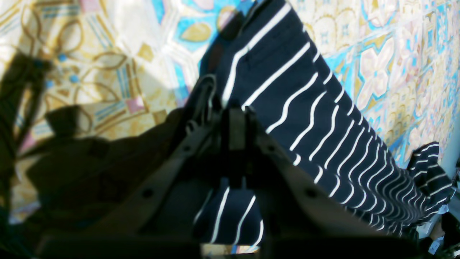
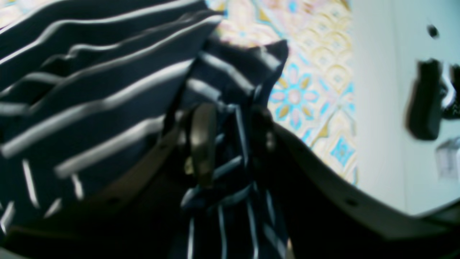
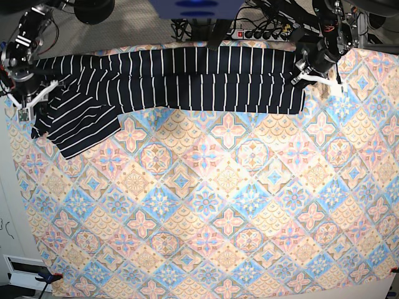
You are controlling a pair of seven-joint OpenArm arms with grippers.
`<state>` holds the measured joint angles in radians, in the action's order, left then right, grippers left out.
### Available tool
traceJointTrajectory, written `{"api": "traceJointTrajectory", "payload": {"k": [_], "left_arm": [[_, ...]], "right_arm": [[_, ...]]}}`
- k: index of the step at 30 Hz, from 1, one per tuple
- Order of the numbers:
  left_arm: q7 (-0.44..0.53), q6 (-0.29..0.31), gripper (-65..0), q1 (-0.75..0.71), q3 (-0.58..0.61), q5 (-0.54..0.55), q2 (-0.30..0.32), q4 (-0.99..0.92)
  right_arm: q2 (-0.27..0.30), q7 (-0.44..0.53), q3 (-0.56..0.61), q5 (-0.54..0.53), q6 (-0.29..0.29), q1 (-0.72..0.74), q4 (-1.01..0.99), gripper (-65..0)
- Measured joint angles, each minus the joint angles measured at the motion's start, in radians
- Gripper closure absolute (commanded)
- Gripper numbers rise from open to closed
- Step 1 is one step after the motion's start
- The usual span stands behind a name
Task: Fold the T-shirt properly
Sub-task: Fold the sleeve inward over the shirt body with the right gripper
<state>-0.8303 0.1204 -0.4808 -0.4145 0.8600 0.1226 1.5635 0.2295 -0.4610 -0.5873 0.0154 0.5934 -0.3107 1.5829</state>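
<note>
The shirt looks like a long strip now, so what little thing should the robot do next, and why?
Probably lift the right end effector off. The shirt already lies as a folded band along the far edge of the tablecloth, and cloth still sits between its parted fingers. The left end effector pinches the other end.

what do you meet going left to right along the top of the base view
right hand → loose sleeve → long folded band of the T-shirt → left hand → bare tablecloth

The T-shirt [image 3: 187, 78] lies stretched in a long band along the far edge of the patterned tablecloth [image 3: 218, 205]. One gripper [image 3: 28, 103] sits at its left end, another [image 3: 310, 73] at its right end.
</note>
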Motion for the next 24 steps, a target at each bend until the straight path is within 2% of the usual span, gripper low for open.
{"api": "traceJointTrajectory", "payload": {"k": [5,6,10,13,19,24], "left_arm": [[-0.003,0.0,0.0,0.001,0.0,0.0,0.0,-0.001],[-0.001,0.0,0.0,0.001,0.0,0.0,0.0,-0.007],[0.011,0.016,0.0,0.014,-0.002,0.032,0.003,-0.069],[0.011,0.031,0.0,0.023,-0.002,0.043,0.006,-0.096],[0.016,0.031,0.0,0.024,-0.003,0.048,0.005,-0.098],[0.013,0.031,0.0,0.024,-0.003,0.05,0.005,-0.098]], "right_arm": [[-0.001,0.024,0.028,-0.02,0.005,0.122,-0.003,-22.8],[0.012,0.022,0.049,-0.018,0.003,0.135,-0.014,-23.5],[0.126,0.013,0.212,-0.014,0.005,0.193,-0.143,-25.6],[0.166,0.022,0.304,-0.017,0.008,0.271,-0.283,-26.1],[0.223,0.023,0.415,-0.011,0.003,0.375,-0.511,-26.3],[0.235,0.119,0.478,-0.02,0.007,0.464,-0.65,-26.3]]}}
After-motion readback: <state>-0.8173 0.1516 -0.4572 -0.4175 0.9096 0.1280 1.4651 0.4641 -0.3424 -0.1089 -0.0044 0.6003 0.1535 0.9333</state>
